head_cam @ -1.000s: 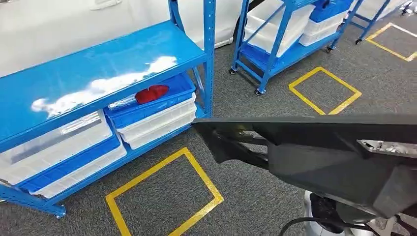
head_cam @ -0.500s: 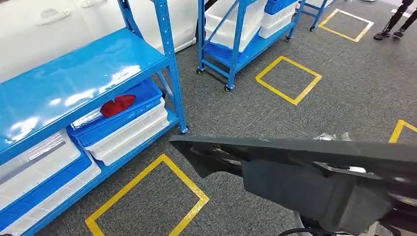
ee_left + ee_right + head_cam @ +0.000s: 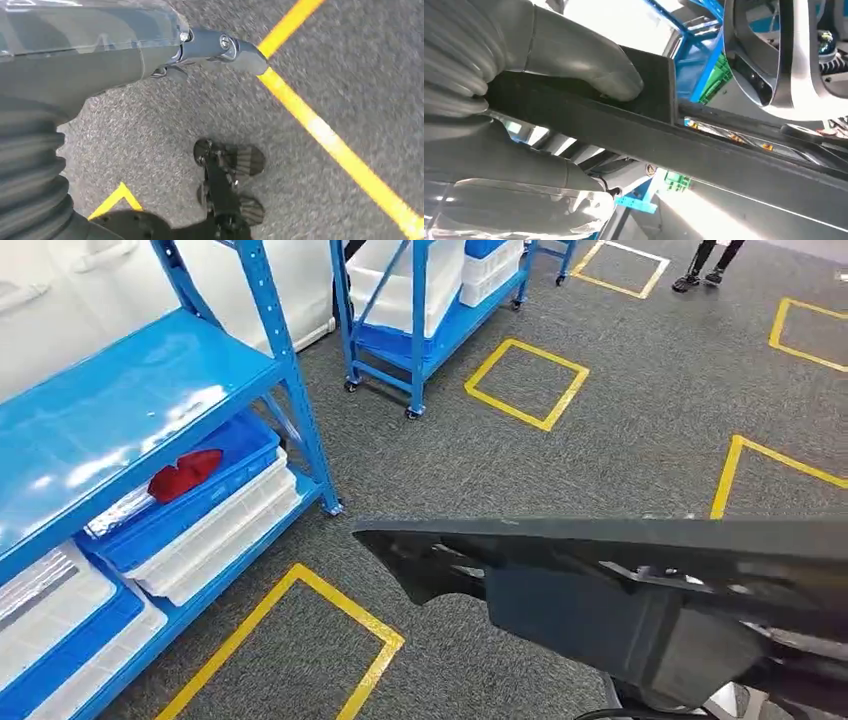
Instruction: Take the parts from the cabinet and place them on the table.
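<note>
Camera has swung right; the rack (image 3: 150, 400) slid left. Right robot hand (image 3: 549, 100) clamps the black part (image 3: 620, 580), carried low ahead of the body. Left robot hand (image 3: 150, 55): grip unclear. Turning could knock the part's long end against a rack.
</note>
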Action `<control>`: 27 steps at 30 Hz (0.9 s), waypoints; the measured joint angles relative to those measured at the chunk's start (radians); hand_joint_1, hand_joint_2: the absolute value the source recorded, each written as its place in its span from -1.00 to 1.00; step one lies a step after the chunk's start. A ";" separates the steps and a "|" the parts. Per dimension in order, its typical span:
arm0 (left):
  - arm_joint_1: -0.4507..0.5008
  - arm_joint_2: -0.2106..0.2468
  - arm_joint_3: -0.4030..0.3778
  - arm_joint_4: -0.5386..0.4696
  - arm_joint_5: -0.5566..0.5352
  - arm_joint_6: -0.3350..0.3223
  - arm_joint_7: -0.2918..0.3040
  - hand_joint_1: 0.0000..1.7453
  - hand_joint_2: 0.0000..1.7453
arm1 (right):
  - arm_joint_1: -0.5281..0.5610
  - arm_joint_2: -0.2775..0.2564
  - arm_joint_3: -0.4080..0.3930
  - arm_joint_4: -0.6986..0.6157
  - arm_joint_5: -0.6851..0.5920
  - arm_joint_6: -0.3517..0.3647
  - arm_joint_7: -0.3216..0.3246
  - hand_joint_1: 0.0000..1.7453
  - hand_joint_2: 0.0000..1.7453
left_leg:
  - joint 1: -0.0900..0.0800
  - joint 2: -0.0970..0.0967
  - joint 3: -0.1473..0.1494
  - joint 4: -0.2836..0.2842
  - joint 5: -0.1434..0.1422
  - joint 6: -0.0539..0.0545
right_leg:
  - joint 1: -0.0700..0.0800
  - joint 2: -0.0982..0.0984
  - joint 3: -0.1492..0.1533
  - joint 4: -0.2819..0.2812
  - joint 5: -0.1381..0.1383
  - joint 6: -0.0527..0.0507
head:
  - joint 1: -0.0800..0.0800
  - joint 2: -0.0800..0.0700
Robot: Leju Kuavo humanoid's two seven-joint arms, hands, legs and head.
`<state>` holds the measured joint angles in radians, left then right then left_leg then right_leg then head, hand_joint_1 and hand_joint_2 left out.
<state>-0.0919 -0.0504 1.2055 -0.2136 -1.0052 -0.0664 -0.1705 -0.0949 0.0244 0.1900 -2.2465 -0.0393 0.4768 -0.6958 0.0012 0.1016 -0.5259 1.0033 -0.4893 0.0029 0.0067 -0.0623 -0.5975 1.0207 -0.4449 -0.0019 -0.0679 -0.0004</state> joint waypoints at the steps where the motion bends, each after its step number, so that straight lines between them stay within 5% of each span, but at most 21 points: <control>1: -0.001 -0.005 0.000 0.000 0.000 0.000 0.000 -1.00 1.00 | 0.001 -0.002 0.000 0.000 0.000 0.001 0.000 1.00 1.00 | 0.000 0.010 0.002 0.000 -0.002 -0.004 | 0.001 0.010 -0.003 0.001 0.000 -0.003 | 0.000 0.000; 3: -0.005 -0.016 -0.001 0.000 0.000 -0.002 0.000 -1.00 1.00 | 0.003 -0.004 0.000 0.000 -0.002 0.006 0.000 1.00 1.00 | -0.002 0.029 0.009 -0.004 -0.005 -0.015 | -0.003 0.031 -0.001 -0.010 0.005 -0.015 | 0.000 0.000; 5: -0.006 -0.021 -0.001 0.000 -0.003 -0.005 -0.003 -1.00 1.00 | -0.002 -0.006 0.001 -0.002 -0.007 0.009 0.000 1.00 1.00 | 0.005 -0.062 -0.019 0.062 -0.054 -0.023 | -0.011 0.048 0.004 -0.020 0.013 -0.027 | 0.000 0.000; 7: 0.000 -0.023 -0.001 0.000 -0.003 -0.005 -0.003 -1.00 1.00 | -0.004 -0.007 0.003 -0.002 -0.015 0.015 0.000 1.00 1.00 | 0.006 -0.091 -0.095 0.224 -0.132 -0.027 | -0.010 0.072 0.002 -0.019 0.013 -0.031 | 0.000 0.000; 9: 0.005 -0.024 -0.001 0.000 -0.003 -0.004 -0.005 -1.00 1.00 | -0.004 -0.008 0.003 -0.001 -0.019 0.023 0.000 1.00 1.00 | 0.006 -0.093 -0.150 0.329 -0.154 -0.030 | -0.010 0.099 0.002 -0.019 0.014 -0.032 | 0.000 0.000; 10: 0.005 -0.024 -0.001 0.000 -0.003 -0.003 -0.007 -1.00 1.00 | -0.005 -0.008 0.003 0.000 -0.020 0.024 0.000 1.00 1.00 | 0.008 -0.093 -0.142 0.305 -0.123 -0.030 | -0.010 0.114 0.003 -0.018 0.014 -0.031 | 0.000 0.000; 12: 0.003 -0.023 -0.001 0.000 -0.003 -0.001 -0.013 -1.00 1.00 | -0.013 -0.011 0.003 0.004 -0.022 0.024 0.000 1.00 1.00 | 0.014 -0.104 -0.072 0.144 -0.026 -0.030 | -0.013 0.142 0.005 -0.013 0.013 -0.026 | 0.000 0.000; 13: 0.002 -0.023 -0.001 0.000 -0.002 0.003 -0.014 -1.00 1.00 | -0.019 -0.012 0.003 0.007 -0.024 0.026 0.000 1.00 1.00 | 0.019 -0.139 -0.034 0.057 0.014 -0.030 | -0.014 0.153 0.004 -0.007 0.011 -0.022 | 0.000 0.000; 14: 0.002 -0.023 -0.001 0.000 0.000 0.007 -0.015 -1.00 1.00 | -0.026 -0.013 0.003 0.013 -0.027 0.027 0.000 1.00 1.00 | 0.023 -0.194 -0.020 0.022 0.004 -0.027 | -0.011 0.164 -0.002 0.000 0.009 -0.016 | 0.000 0.000; 18: -0.005 -0.022 0.000 0.000 0.012 0.015 -0.022 -1.00 1.00 | -0.048 -0.021 0.004 0.040 -0.042 0.035 0.001 1.00 1.00 | 0.018 -0.157 -0.018 0.010 0.012 0.001 | -0.017 0.209 -0.019 -0.003 0.023 0.017 | 0.000 0.000; 19: -0.007 -0.022 0.000 0.000 0.013 0.015 -0.025 -1.00 1.00 | -0.051 -0.023 0.005 0.047 -0.045 0.035 0.001 1.00 1.00 | 0.022 -0.141 -0.016 0.002 0.019 0.009 | -0.020 0.185 -0.022 0.008 0.016 0.017 | 0.000 0.000; 20: -0.006 -0.021 0.000 0.000 0.015 0.015 -0.029 -1.00 1.00 | -0.064 -0.024 0.005 0.057 -0.051 0.040 0.000 1.00 1.00 | 0.020 -0.130 -0.016 -0.001 0.021 0.016 | -0.012 0.124 -0.040 0.043 -0.012 0.020 | 0.000 0.000; 21: -0.003 -0.018 0.001 0.000 0.017 0.015 -0.032 -1.00 1.00 | -0.075 -0.025 0.006 0.075 -0.053 0.042 0.001 1.00 1.00 | 0.016 -0.113 -0.017 -0.001 0.021 0.019 | -0.013 0.092 -0.074 0.112 -0.052 0.024 | 0.000 0.000; 23: 0.001 -0.014 0.002 0.000 0.020 0.015 -0.034 -1.00 1.00 | -0.076 -0.024 0.006 0.096 -0.054 0.051 0.001 1.00 1.00 | 0.009 -0.085 -0.018 -0.001 0.019 0.022 | -0.018 0.072 -0.148 0.268 -0.117 0.030 | 0.000 0.000; 24: 0.002 -0.012 0.003 0.000 0.021 0.015 -0.034 -1.00 1.00 | -0.076 -0.024 0.006 0.103 -0.053 0.056 0.001 1.00 1.00 | 0.007 -0.071 -0.019 0.000 0.019 0.023 | -0.020 0.070 -0.168 0.310 -0.123 0.031 | 0.000 0.000; 25: 0.001 -0.011 0.003 0.000 0.022 0.016 -0.033 -1.00 1.00 | -0.076 -0.024 0.006 0.111 -0.053 0.061 0.001 1.00 1.00 | 0.006 -0.059 -0.018 0.000 0.018 0.022 | -0.021 0.068 -0.163 0.298 -0.105 0.030 | 0.000 0.000; 27: -0.001 -0.009 0.003 0.000 0.023 0.018 -0.030 -1.00 1.00 | -0.078 -0.023 0.006 0.118 -0.053 0.065 0.001 1.00 1.00 | 0.004 -0.038 -0.015 0.000 0.014 0.020 | -0.020 0.057 -0.086 0.157 -0.032 0.024 | 0.000 0.000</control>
<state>-0.0933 -0.0595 1.2089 -0.2136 -0.9819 -0.0488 -0.2006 -0.1732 0.0012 0.1957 -2.1290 -0.0919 0.5417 -0.6951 0.0054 0.0637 -0.5408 1.0032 -0.4750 0.0227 -0.0130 -0.0054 -0.6832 1.1780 -0.4766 0.0225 -0.0679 -0.0004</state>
